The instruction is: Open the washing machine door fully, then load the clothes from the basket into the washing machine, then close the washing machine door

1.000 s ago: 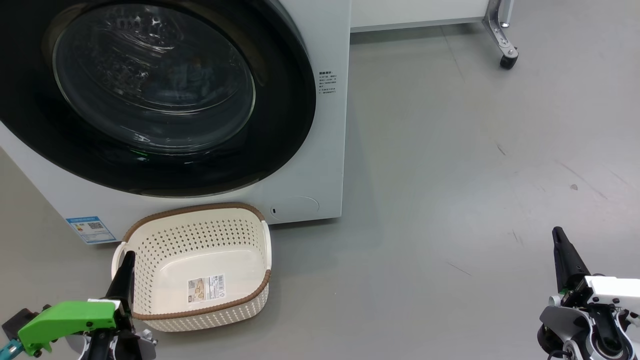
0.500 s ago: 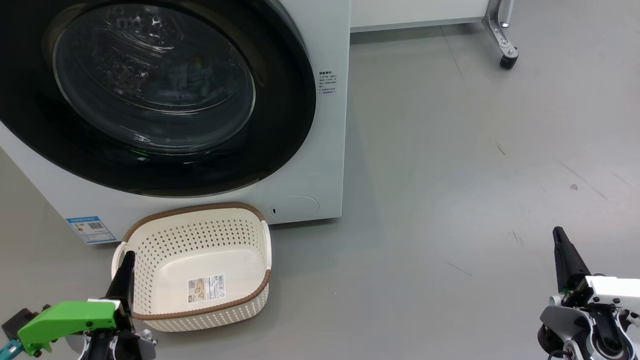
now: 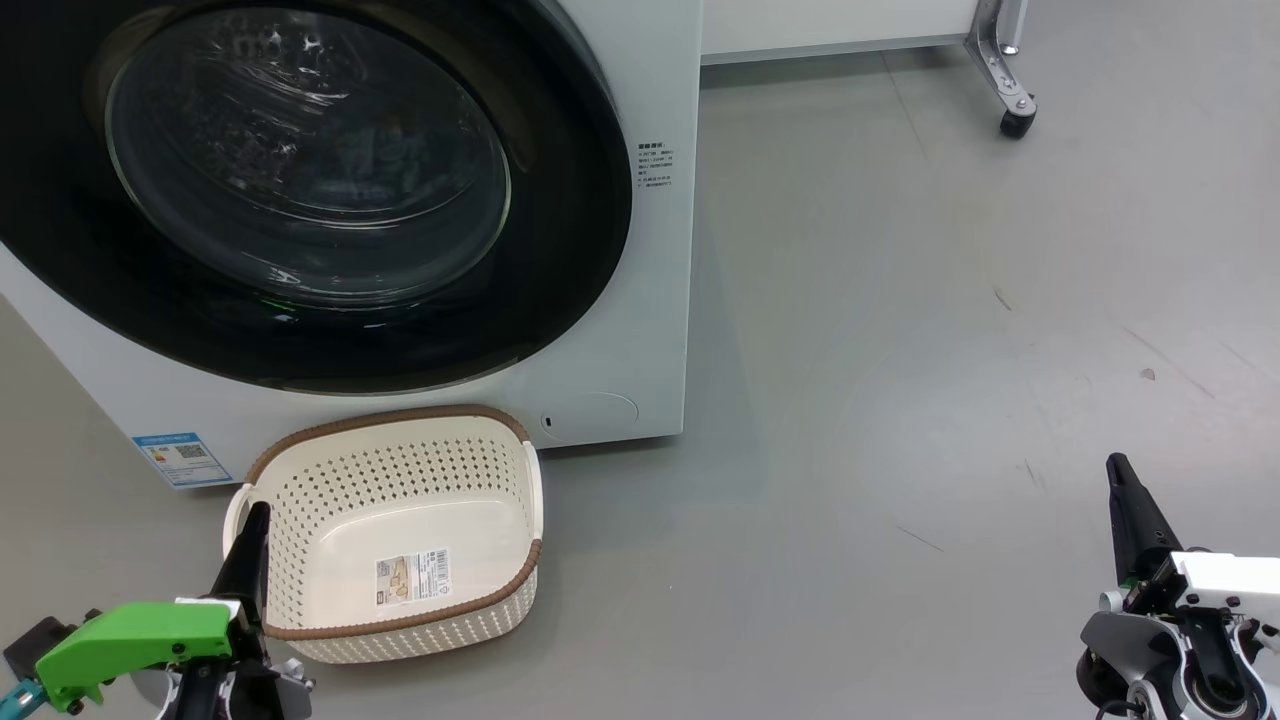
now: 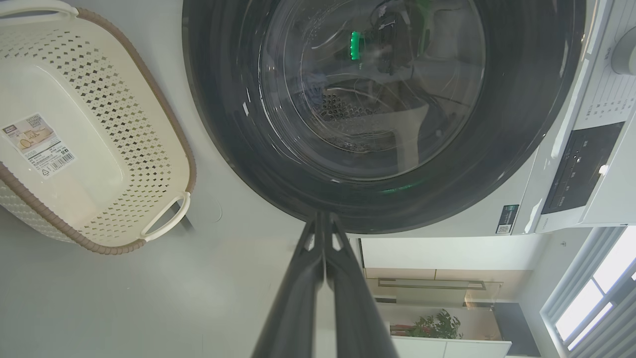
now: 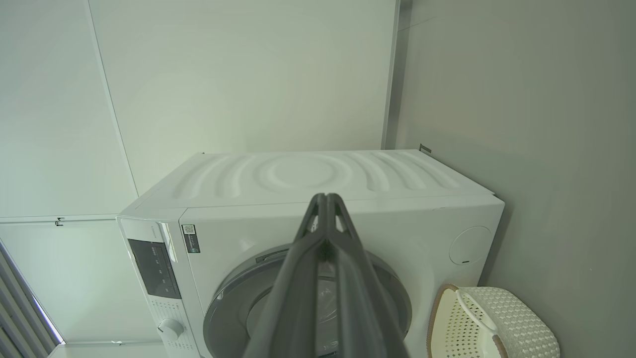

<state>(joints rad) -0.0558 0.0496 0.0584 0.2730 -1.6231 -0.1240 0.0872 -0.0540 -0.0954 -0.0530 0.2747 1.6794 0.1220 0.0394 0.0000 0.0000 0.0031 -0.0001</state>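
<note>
Head view: the big white front-loading washing machine (image 3: 620, 330) stands on a grey floor (image 3: 900, 350), and its large round black-rimmed glass door (image 3: 560, 250) lies flush against the front, that is, closed. The small cream-white perforated plastic basket (image 3: 385, 413), brown-rimmed, sits just before the machine's lower front. It holds no garment, and its floor bears a paper label (image 3: 412, 577). A dim bluish patch (image 3: 385, 150) behind the glass may be the clothes, but glare prevents certainty. The left gripper (image 3: 258, 515), at lower left above a green housing, has its dark fingers pressed together on nothing; its tip overlaps the basket's near rim, and contact cannot be told. The right gripper (image 3: 1117, 465), at lower right over bare floor, is well apart from basket and machine, also pinched closed and holding nothing. Left wrist view: the joined fingers point at the door's lower rim, and the perforated steel drum (image 4: 343, 107) shows through the glass. Right wrist view: the joined fingers aim at the machine from a distance, below its ribbed white top (image 5: 308, 174). Judged from the bare basket and the closed door, loading is done and the closing step is at its end. The next move calls only for checking the latch, with a firm press on the black rim if it is loose.
</note>
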